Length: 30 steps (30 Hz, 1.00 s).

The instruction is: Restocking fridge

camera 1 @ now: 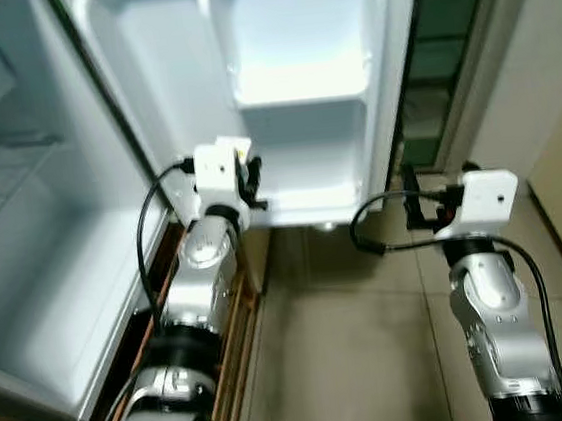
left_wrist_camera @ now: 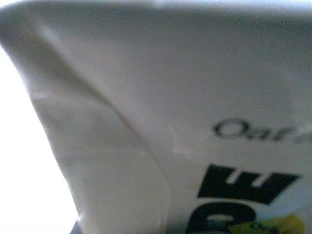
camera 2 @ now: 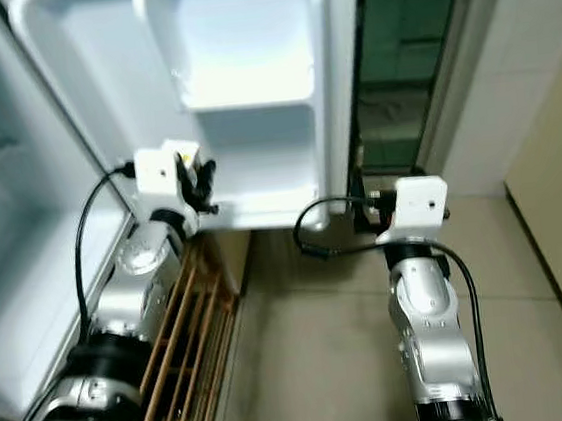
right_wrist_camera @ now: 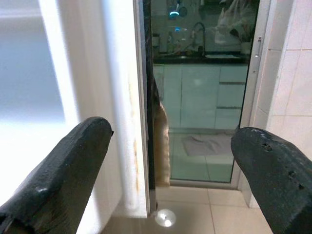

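Fridge door (camera 1: 288,89) is standing wide open w/ its white inner side facing the head camera; a moulded door shelf (camera 1: 300,86) is sitting in the upper part and a lower ledge is running along the door's bottom edge. Fridge interior (camera 1: 33,247) is showing at the robot's left, pale and lit.

Left gripper (camera 1: 251,181) is reaching up to the lower part of the door, near the bottom ledge. Left wrist view is showing a white carton (left_wrist_camera: 146,112) right up against the lens, w/ black lettering reading "Oat" and part of a larger bold word, plus a bit of yellow at one corner. From the head views the fingers are looking close together, but cannot tell how far they are closed or whether they are actually clamping the carton; the carton itself cannot be made out in the head views.

Right gripper (right_wrist_camera: 170,170) is holding at about the same height, just beyond the door's free edge, not touching it. Its fingers (right_wrist_camera: 63,170) are standing wide apart w/ nothing between them, pointing past the door edge toward a glass doorway (right_wrist_camera: 204,97) and a kitchen w/ a tap beyond.

Floor (camera 1: 346,354) is tiled; wooden slats (camera 1: 225,347) are lying by the fridge base under the left arm.
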Motion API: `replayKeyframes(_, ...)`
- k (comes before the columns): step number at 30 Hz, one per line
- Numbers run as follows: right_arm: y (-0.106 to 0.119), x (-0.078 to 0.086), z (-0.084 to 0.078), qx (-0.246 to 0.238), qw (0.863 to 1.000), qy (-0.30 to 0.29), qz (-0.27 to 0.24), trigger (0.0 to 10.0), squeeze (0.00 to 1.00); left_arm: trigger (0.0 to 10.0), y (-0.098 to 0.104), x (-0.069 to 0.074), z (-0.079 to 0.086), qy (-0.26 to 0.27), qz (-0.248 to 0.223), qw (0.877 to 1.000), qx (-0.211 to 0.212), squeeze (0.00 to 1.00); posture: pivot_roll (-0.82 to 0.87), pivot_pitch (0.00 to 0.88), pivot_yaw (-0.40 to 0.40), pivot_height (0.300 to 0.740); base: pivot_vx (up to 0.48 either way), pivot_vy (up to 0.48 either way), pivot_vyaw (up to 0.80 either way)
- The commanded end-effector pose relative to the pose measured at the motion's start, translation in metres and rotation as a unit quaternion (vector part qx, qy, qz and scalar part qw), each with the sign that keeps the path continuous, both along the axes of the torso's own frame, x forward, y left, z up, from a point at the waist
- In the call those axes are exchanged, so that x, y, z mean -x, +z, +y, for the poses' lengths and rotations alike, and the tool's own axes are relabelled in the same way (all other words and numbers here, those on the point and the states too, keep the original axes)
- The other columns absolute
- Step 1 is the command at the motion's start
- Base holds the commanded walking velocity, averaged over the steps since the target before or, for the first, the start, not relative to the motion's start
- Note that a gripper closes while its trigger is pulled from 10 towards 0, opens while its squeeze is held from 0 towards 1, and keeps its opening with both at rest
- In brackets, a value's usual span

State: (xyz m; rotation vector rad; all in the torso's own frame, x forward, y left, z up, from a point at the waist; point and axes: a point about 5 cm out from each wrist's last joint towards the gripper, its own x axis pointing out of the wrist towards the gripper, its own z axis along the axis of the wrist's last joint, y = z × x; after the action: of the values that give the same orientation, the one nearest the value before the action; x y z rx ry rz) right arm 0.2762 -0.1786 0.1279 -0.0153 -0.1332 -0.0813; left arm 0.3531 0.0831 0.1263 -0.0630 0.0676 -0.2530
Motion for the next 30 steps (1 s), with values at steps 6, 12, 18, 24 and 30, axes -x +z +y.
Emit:
replayKeyframes(6,0.0,0.013,0.001,0.001,1.0,-0.003,0.005,10.0,0.05,10.0,0.006,-0.009,-0.016,-0.011,-0.001,1.0,0.018,0.0,-0.27,0.0,0.087,0.74,0.0,0.0,0.0)
replayKeyframes(12,-0.002,0.028,-0.002,0.005,1.0,-0.014,0.015,10.0,0.04,10.0,0.007,-0.01,-0.035,-0.035,-0.003,0.999,0.04,0.0,-0.32,0.023,0.1,0.74,0.0,0.0,0.0)
replayKeyframes(18,0.0,0.037,-0.002,0.008,1.0,-0.019,0.02,10.0,0.04,10.0,0.008,-0.01,-0.045,-0.039,-0.011,0.998,0.043,0.0,-0.36,0.048,0.109,0.74,0.0,0.0,0.0)
replayKeyframes(24,0.025,0.047,-0.005,0.032,0.998,-0.045,-0.034,10.0,0.04,10.0,0.025,0.003,0.005,-0.028,-0.085,0.996,0.027,0.0,-0.33,0.024,0.115,0.74,0.0,0.0,0.0)
replayKeyframes(30,0.048,0.076,-0.014,0.074,0.992,-0.071,-0.076,10.0,0.05,10.0,0.046,0.059,0.067,0.043,-0.152,0.987,0.017,0.0,-0.24,0.0,0.073,0.74,0.0,0.0,0.0)
